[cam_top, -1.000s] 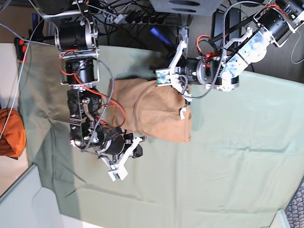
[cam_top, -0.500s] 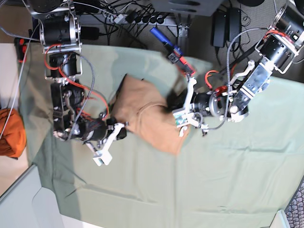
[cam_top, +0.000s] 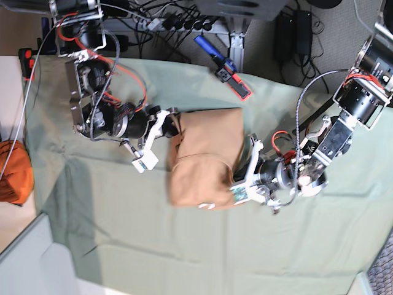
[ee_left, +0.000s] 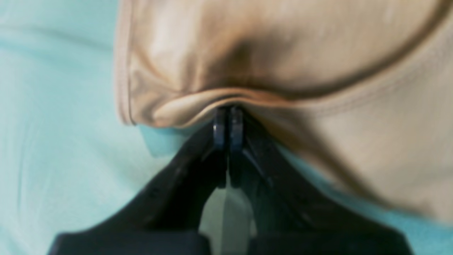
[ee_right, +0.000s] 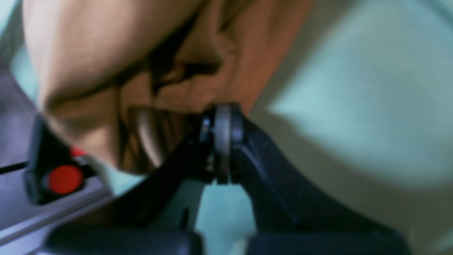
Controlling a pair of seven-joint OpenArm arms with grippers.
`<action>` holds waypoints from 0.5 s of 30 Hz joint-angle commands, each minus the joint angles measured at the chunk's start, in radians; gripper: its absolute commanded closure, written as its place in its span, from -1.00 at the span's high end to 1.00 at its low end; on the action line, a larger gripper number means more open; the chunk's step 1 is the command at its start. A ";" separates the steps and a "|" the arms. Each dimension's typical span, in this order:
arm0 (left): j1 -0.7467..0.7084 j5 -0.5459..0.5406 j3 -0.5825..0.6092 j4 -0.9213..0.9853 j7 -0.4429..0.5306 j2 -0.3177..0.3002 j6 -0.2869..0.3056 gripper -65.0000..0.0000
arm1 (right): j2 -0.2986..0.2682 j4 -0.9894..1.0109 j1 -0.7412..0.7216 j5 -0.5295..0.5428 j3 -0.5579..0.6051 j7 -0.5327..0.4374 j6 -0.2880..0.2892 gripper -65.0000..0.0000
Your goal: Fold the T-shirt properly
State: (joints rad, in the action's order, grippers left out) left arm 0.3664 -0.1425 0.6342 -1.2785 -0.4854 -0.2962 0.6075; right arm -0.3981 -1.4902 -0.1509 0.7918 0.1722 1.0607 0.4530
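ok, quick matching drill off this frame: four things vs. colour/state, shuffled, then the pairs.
Column 1:
1. T-shirt
2. table cloth
3. cloth bundle
4. left pincer

Column 2:
A. sage green, spread flat
B. shut on a fabric edge
C. light tan, folded into a block
D. darker orange, off at the table's edge

Pairs: 1-C, 2-A, 3-D, 4-B
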 commanded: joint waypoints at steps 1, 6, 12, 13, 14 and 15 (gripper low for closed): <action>0.030 -0.010 -0.007 -0.014 0.018 0.003 -0.018 -1.00 | 0.001 -0.026 -0.004 0.011 -0.010 -0.006 0.119 -1.00; 0.036 -0.024 -0.007 -0.019 -0.029 0.001 -0.021 -1.00 | 0.025 -0.040 0.022 0.009 -0.058 -0.007 0.119 -1.00; 0.010 -0.168 -0.141 -0.200 -0.146 -0.108 -0.087 -1.00 | 0.024 -0.076 0.043 0.019 -0.224 -0.007 0.120 -1.00; -0.004 -0.211 -0.179 -0.248 -0.179 -0.135 -0.081 -1.00 | 0.024 -0.084 0.050 0.022 -0.250 -0.007 0.120 -1.00; -0.019 -0.262 -0.215 -0.296 -0.217 -0.161 -0.060 -1.00 | 0.023 -0.090 0.057 0.021 -0.272 -0.006 0.120 -1.00; -0.038 -0.320 -0.251 -0.341 -0.260 -0.188 -0.036 -1.00 | 0.022 -0.097 0.063 0.022 -0.289 -0.006 0.120 -1.00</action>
State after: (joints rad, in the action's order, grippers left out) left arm 0.3115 -0.4610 0.3809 -1.6077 -0.7673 -0.4850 0.5591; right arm -0.3660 -1.5677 -0.0738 0.7898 -0.1131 1.0702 0.4530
